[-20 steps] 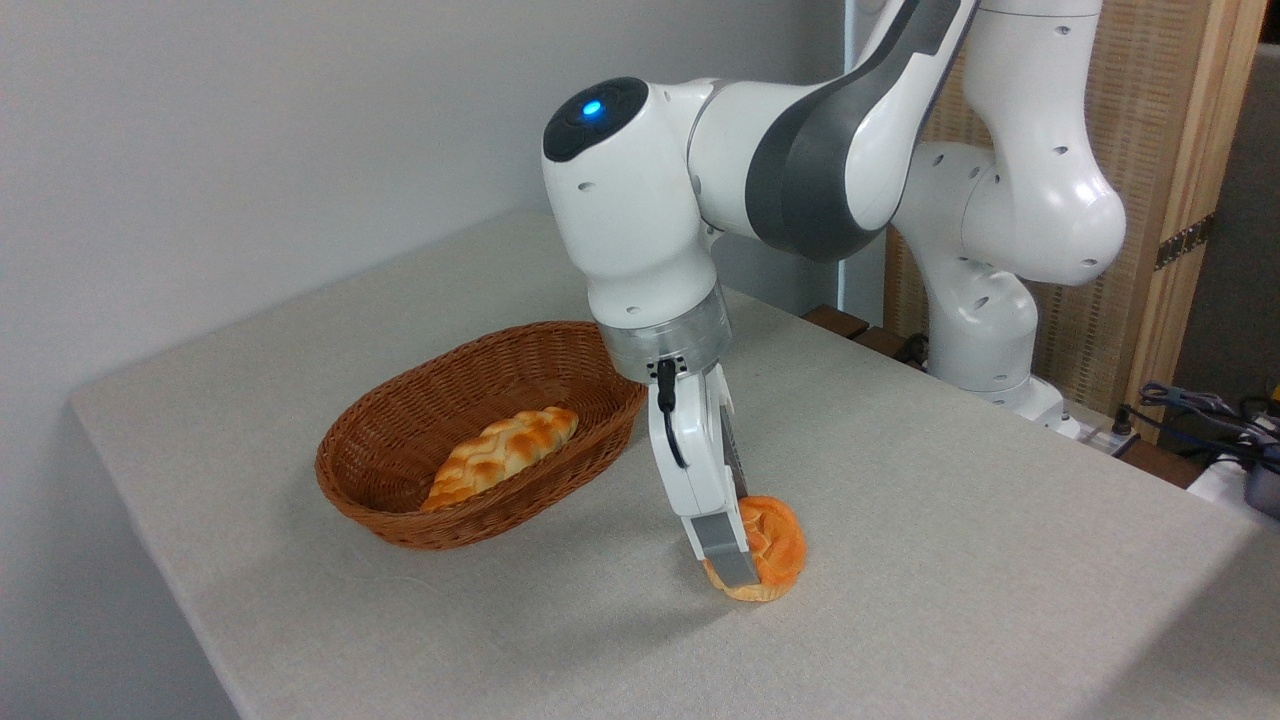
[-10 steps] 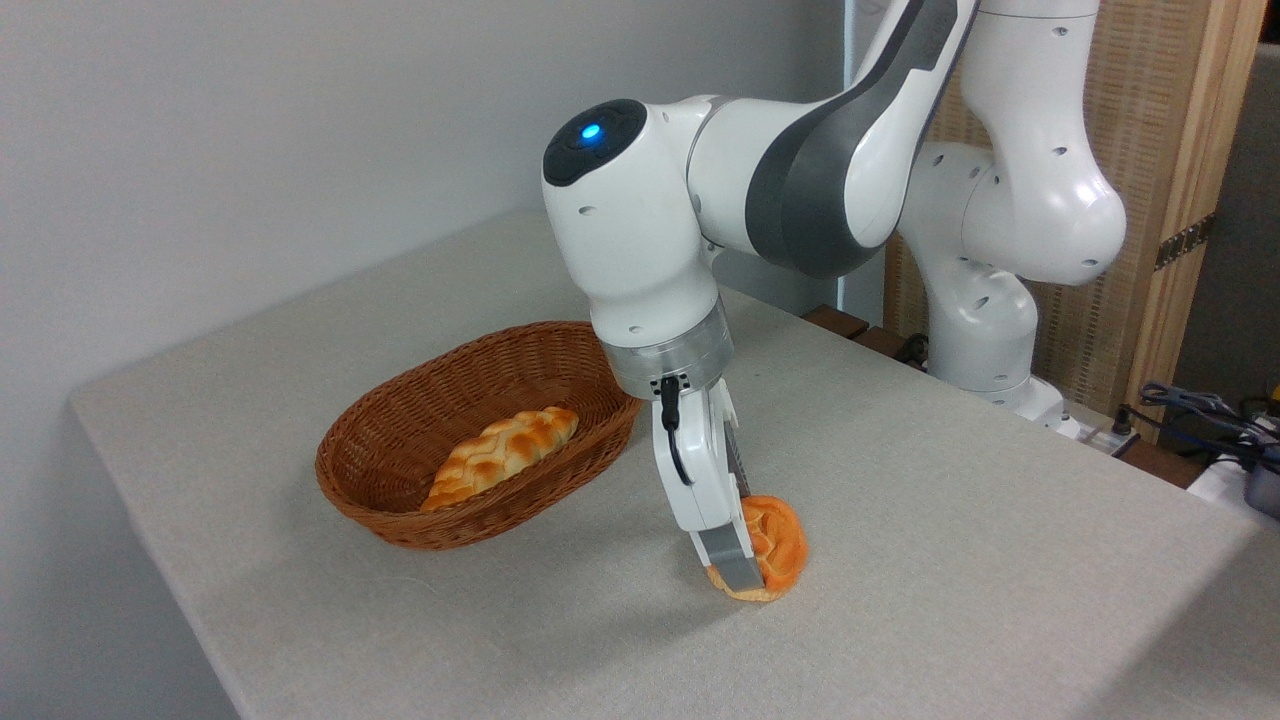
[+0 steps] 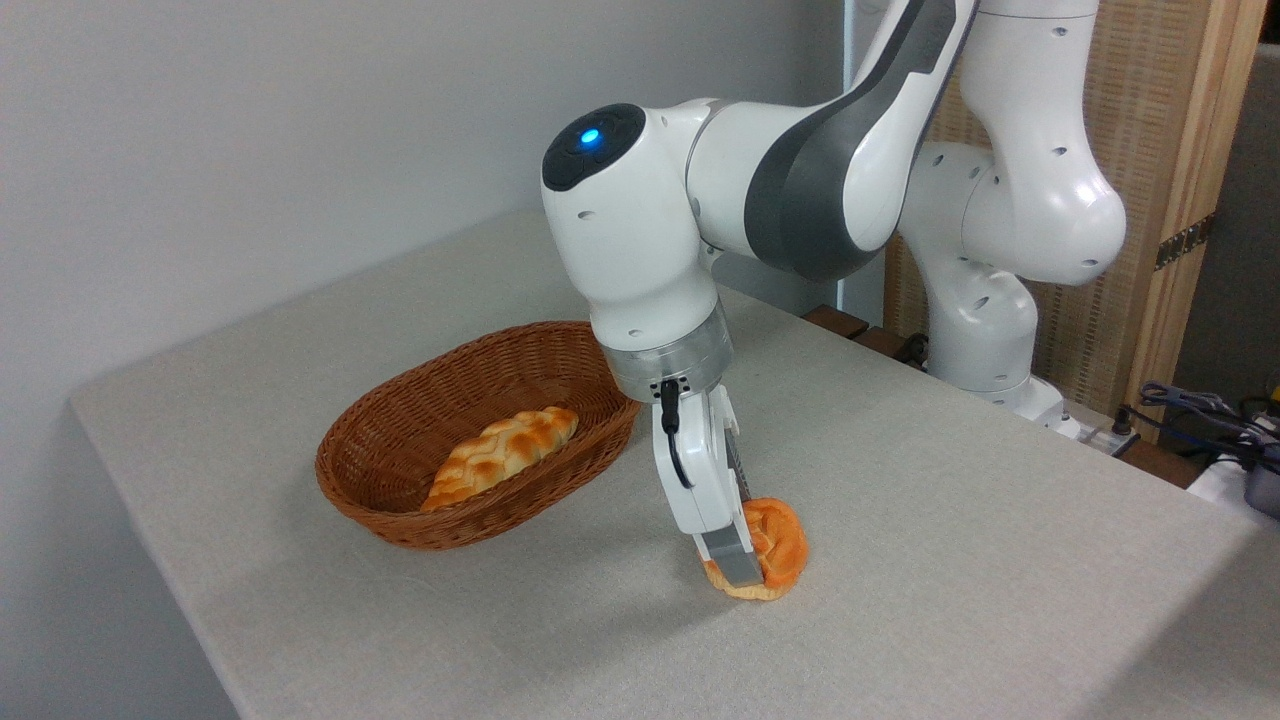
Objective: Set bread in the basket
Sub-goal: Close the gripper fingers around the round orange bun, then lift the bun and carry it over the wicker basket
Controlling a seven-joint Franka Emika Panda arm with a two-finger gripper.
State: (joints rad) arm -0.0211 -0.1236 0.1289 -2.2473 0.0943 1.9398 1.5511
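At the fingertips, I find the gripper (image 3: 745, 560) down on the bun (image 3: 775, 545), which lies flat on the table (image 3: 950, 560), well to the right of the basket (image 3: 400, 495). One grey finger (image 3: 735, 562) lies flat against the near, paler side of the bun. The other finger is hidden behind the bun, so I cannot confirm contact on that side. By the narrow set of the hand I judge the jaws drawn in around the bun and gripping it, but I cannot tell this for certain from one view. The bun's underside appears to rest on the tabletop.

Progress: I judge the grasp made or being made, the lift not yet made. The bun is outside the basket. Remaining work is to raise it, carry it left over the rim, and let it go inside.

Basket contents: one long braided loaf (image 3: 500, 455) lying along the floor, with bare wicker either side for the bun.
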